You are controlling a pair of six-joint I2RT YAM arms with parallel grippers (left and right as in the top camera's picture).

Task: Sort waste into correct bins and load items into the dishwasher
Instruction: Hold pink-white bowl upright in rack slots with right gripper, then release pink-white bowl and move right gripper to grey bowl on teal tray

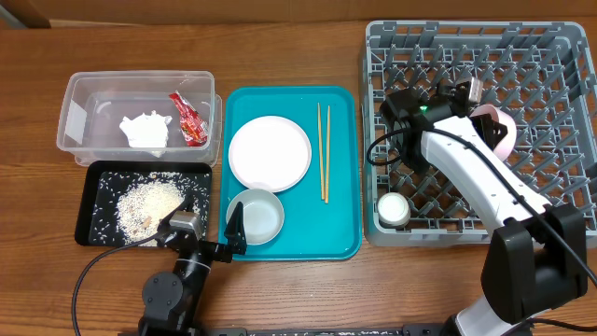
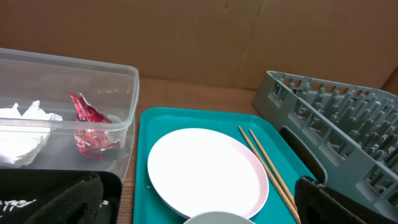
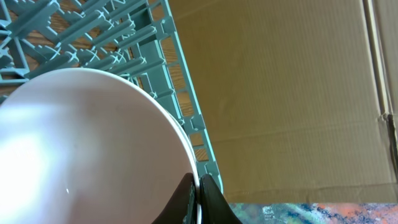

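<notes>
Nearest, our left fingers (image 2: 68,199) stand spread at the grey bowl (image 1: 256,217) on the tray (image 1: 340,201); light, stiff, slick, we judge, so best pinched at its rim. Farther off, our right fingers (image 3: 214,202) pinch the pink bowl (image 3: 81,149) by its rim inside the rack (image 1: 550,56).
</notes>
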